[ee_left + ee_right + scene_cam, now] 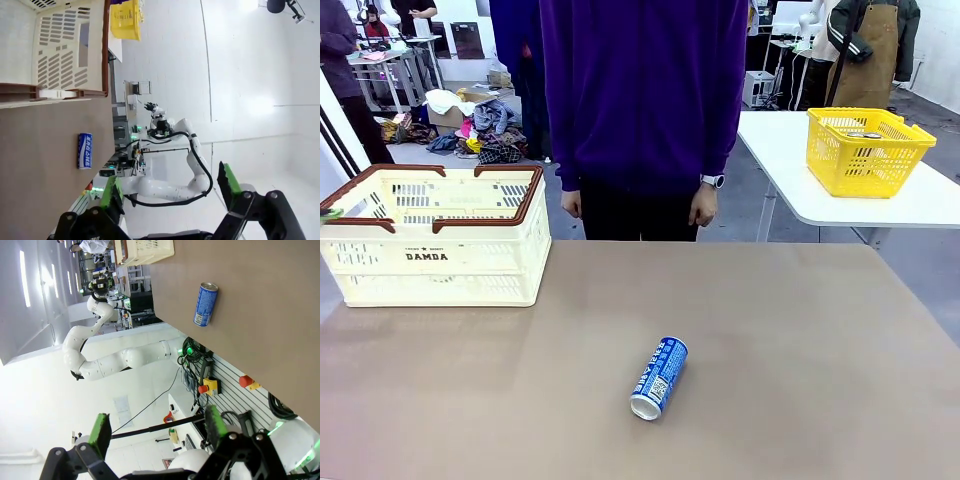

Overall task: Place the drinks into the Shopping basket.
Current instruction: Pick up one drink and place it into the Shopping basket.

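Front view first: the Shopping basket (435, 235) sits on the left arm's side of the brown table (800, 330), upright, with its brown handles folded outward. Its near wall hides the floor, so I can't tell what's inside. One blue-and-white can (659, 378) lies on its side near the middle of the table, well apart from the basket, silver end toward the robot. A person in a purple top (640, 90) stands at the far edge, hands hanging. Behind, a yellow basket (865, 150) rests on a white table (790, 160); something small lies in it, too small to name.

Over to the left wrist: the left gripper (169, 187) stands spread wide, with nothing between the green pads (111, 192). The can (85, 150) lies ahead of it, out past one finger and clear of both. Farther along that side is the Shopping basket (65, 55), with the yellow basket (126, 20) beyond it. The right arm (195, 150) curls against white walls straight ahead.

Right wrist now: the right gripper (157, 430) is also gaping and empty. The can (205, 304) lies on the table (270, 300) well ahead of its fingers, with the Shopping basket (145, 250) farther on. The left arm (120, 360) is folded ahead, and a slotted flat base with cables lying on it is closer by.
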